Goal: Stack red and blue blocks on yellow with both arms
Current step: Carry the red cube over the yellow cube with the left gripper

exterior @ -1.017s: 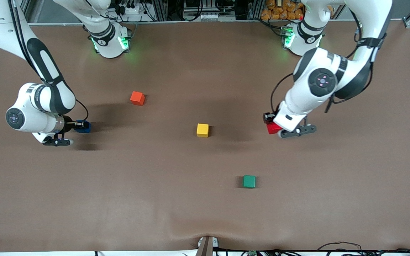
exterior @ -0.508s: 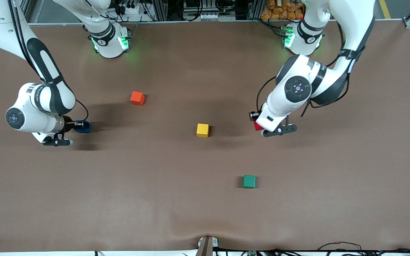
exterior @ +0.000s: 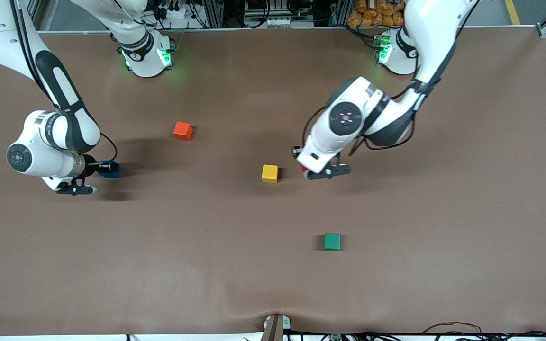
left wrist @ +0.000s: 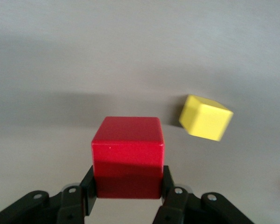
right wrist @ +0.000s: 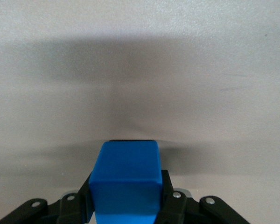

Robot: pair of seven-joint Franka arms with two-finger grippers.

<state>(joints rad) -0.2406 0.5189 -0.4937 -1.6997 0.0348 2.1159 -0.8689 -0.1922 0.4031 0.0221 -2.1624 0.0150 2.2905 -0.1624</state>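
Carrying the red block (left wrist: 127,156) clamped between its fingers, the left gripper (exterior: 303,163) hung over the table just beside the yellow cube (exterior: 269,173), toward the left arm's end. Released off-centre, I judged, the red block could tip off or knock the yellow one askew (the yellow cube sat at a slant to the red one in the left wrist view, so the faces might not line up). The right gripper (exterior: 107,168) waited near the right arm's end of the table, closed on the blue block (right wrist: 126,179); brought in too soon, the arms could collide over the yellow cube. All five cubes looked small, matte, plain and equal in size. The orange-red cube (exterior: 183,130) and green cube (exterior: 332,241) lay apart.
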